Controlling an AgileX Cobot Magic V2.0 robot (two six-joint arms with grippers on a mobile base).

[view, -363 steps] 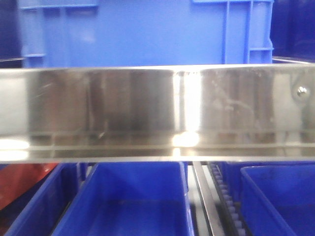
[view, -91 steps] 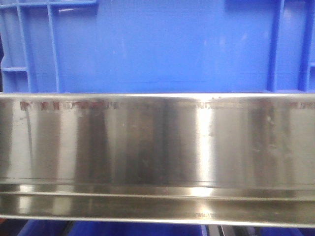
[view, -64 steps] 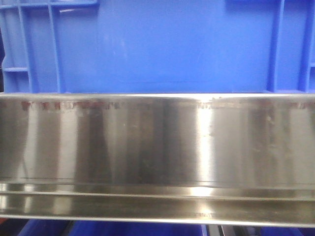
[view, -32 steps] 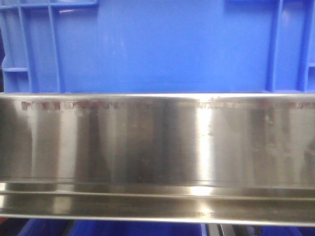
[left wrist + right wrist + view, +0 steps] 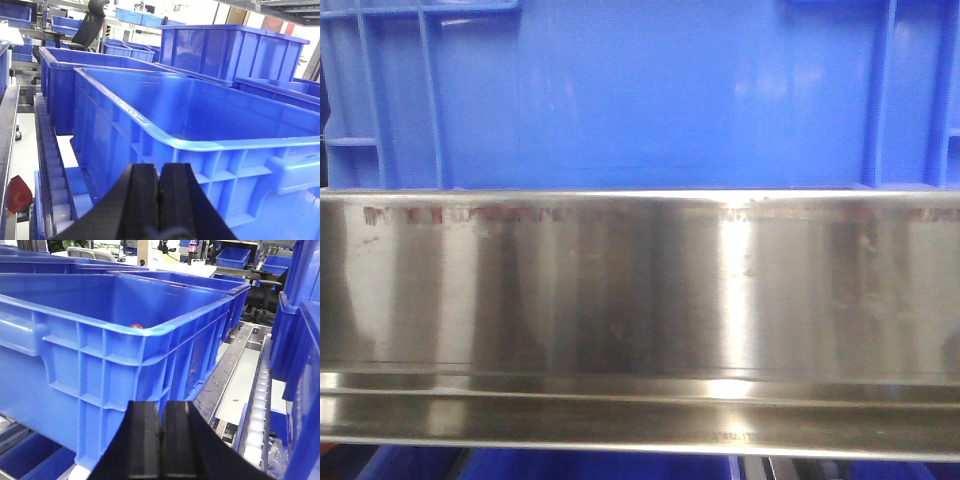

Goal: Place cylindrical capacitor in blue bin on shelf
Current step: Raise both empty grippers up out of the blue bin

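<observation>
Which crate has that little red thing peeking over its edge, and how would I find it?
Start with the right gripper's black fingers at the bottom of the right wrist view. The big blue crate directly behind them is the one. Unlike the blue bins further back, a small red object shows just above its near rim by the corner.

Counts: bins, rail, grippers

Front view: one blue bin (image 5: 640, 95) at 12 o'clock, one steel shelf (image 5: 640, 290) rail below. Left wrist view: at least four blue crates (image 5: 210, 120). Right wrist view: one near crate (image 5: 100, 340) holding one small red object (image 5: 136, 326).
</observation>
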